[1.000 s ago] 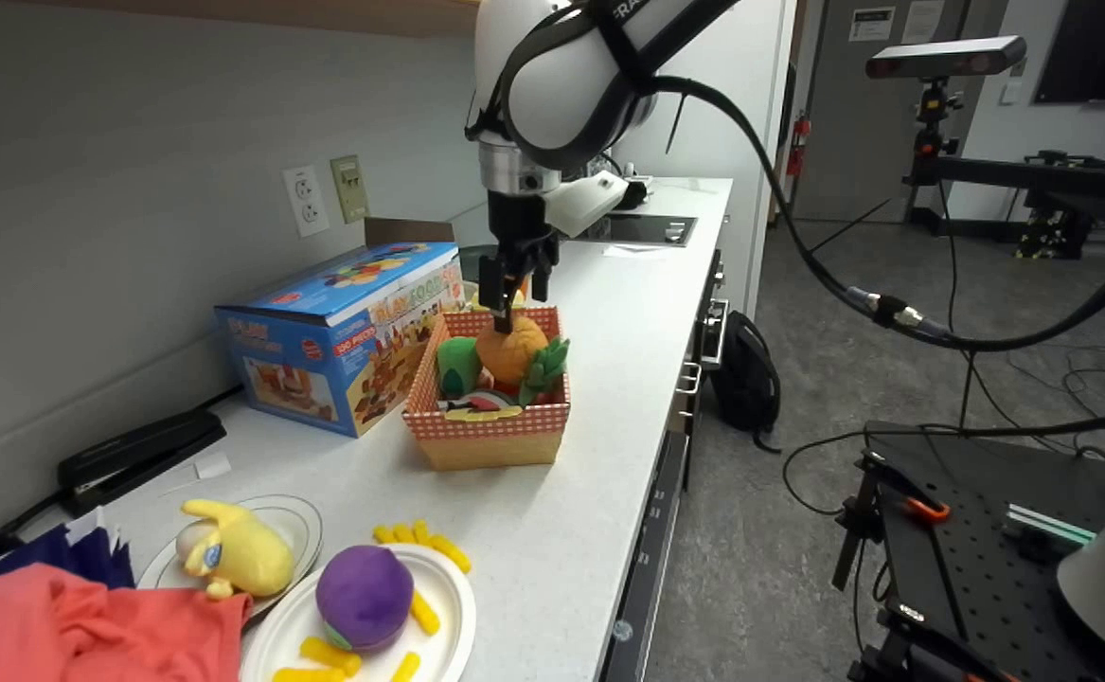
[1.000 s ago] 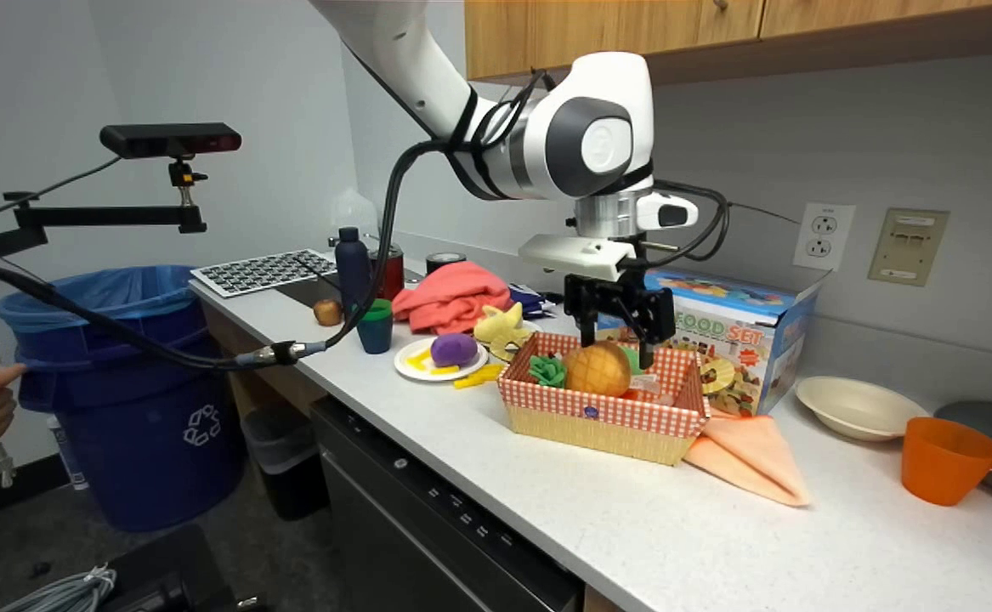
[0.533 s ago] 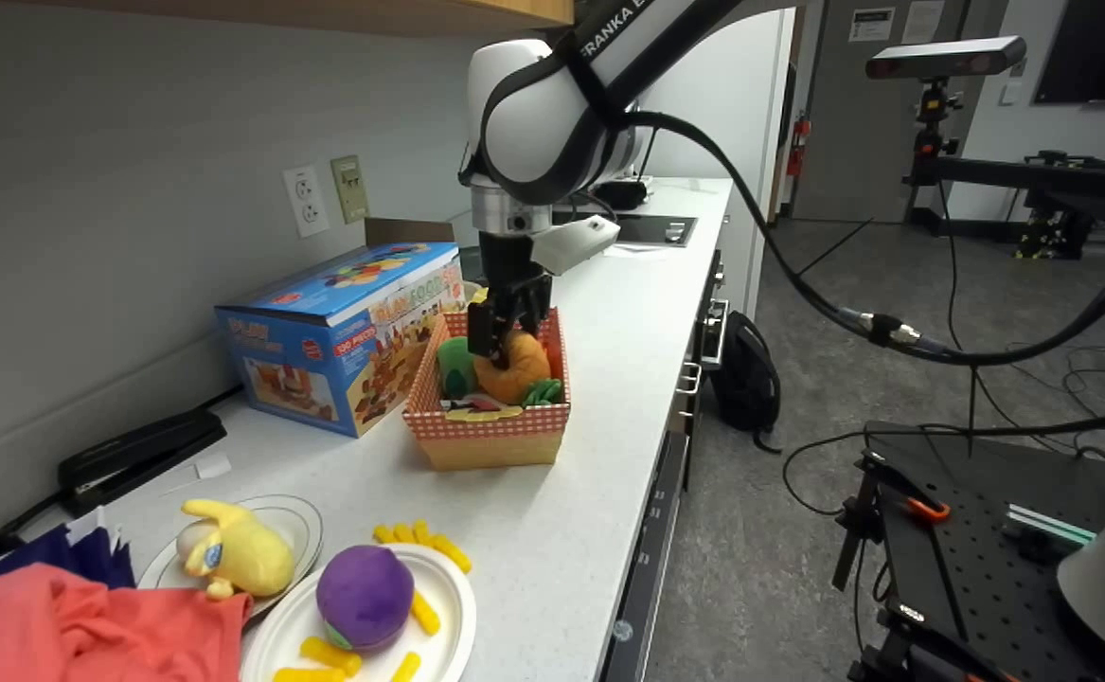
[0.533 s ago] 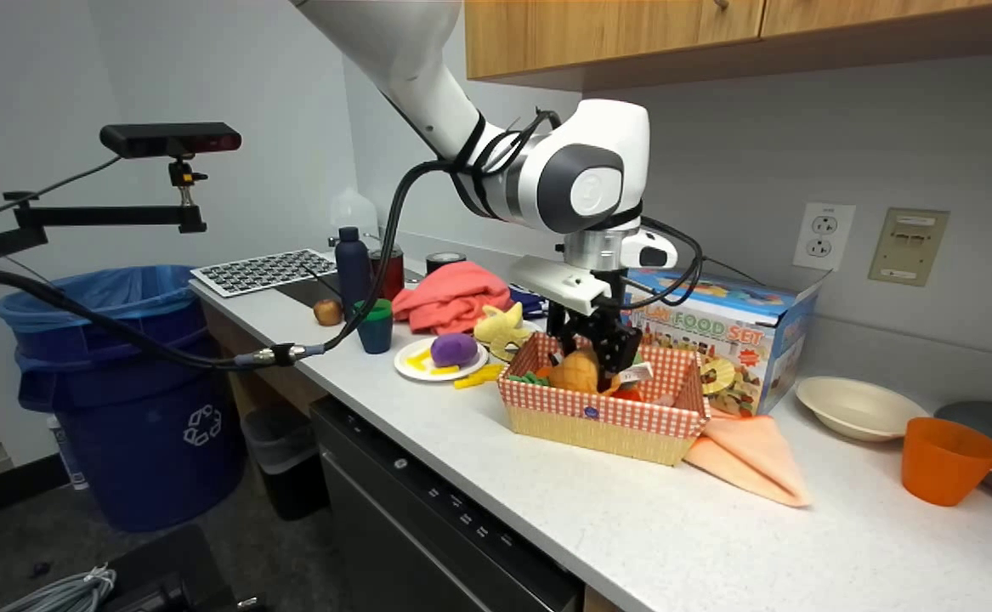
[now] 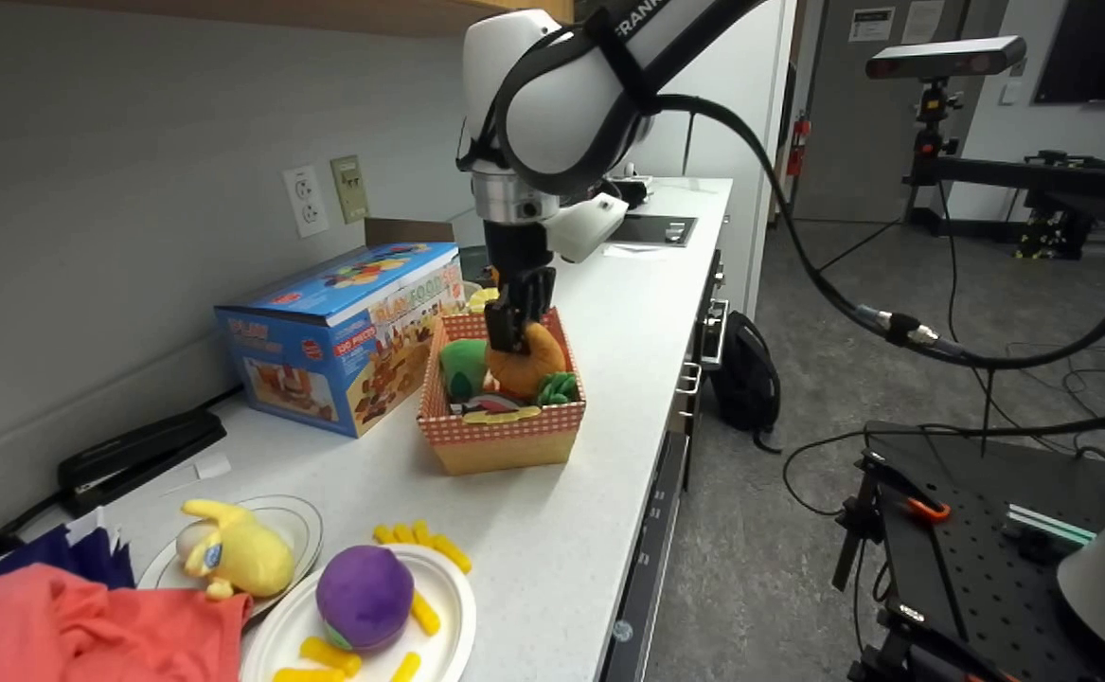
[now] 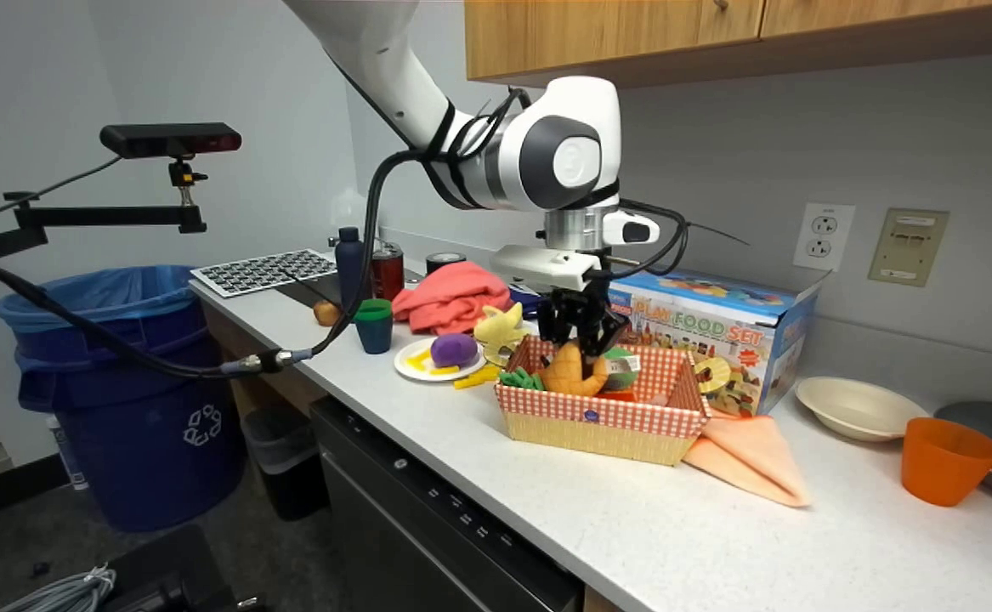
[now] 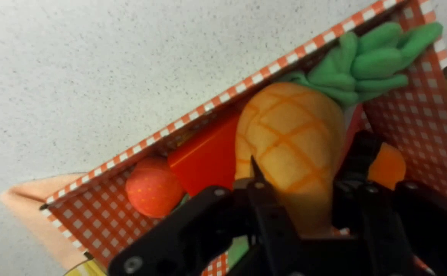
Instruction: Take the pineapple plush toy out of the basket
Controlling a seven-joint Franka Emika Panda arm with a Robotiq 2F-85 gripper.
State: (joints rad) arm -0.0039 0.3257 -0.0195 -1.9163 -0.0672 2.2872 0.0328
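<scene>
My claw [image 7: 305, 172] clamps narrow on the pineapple [image 7: 288, 130], one finger to each side of its body, its soft orange form bulging around the grip. The pineapple is inside the basket [image 6: 581, 431], crown [image 7: 376, 63] toward a corner; whether it is lifted off what lies beneath I cannot tell. With it in there: a green toy [image 5: 464, 367], a round red toy [image 7: 154, 188]; outside, a blue box [image 5: 344, 332] beside the basket, a peach cloth [image 6: 755, 463] at one end, farther off a purple plush [image 5: 365, 597] on a white plate [image 5: 454, 606].
</scene>
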